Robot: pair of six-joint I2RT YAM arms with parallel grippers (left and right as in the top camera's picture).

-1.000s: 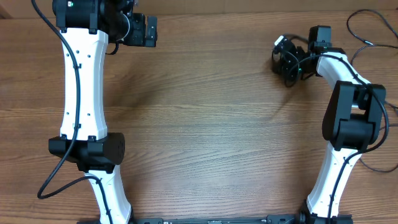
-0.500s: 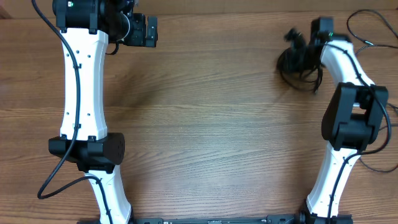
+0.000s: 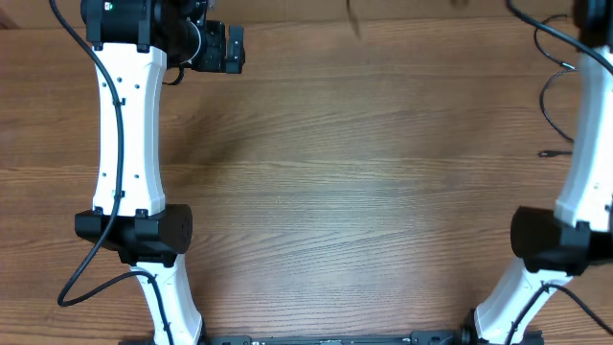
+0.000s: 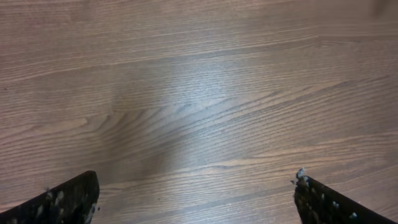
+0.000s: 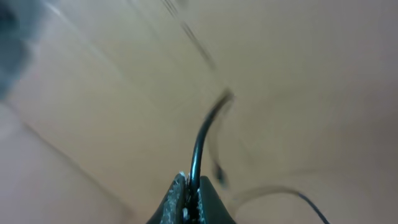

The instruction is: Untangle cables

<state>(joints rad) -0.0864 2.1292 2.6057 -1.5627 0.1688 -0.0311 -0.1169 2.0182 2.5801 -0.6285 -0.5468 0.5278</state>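
My right gripper [image 5: 191,186] is shut on a thin black cable [image 5: 205,134] that rises from between its fingers and bends right; the view is blurred by motion. Another thin strand [image 5: 298,198] curves at the lower right. In the overhead view the right arm [image 3: 592,105] reaches to the top right corner and its gripper is out of frame. Thin black cable strands [image 3: 548,91] trail beside it, with a small plug [image 3: 543,152] on the table. My left gripper [image 3: 230,48] is open and empty at the far left; its fingertips [image 4: 71,199] stand wide apart over bare wood.
The wooden table [image 3: 364,192] fills the overhead view. The left arm [image 3: 129,134] runs along the left side. A faint blurred strand [image 3: 352,21] shows at the top edge. Thicker arm wires loop at the lower right [image 3: 584,297].
The right arm has swung up and right, out of the top corner, taking the coiled cable bundle off its spot at the far right. Strands now trail loose. The left arm has not moved.
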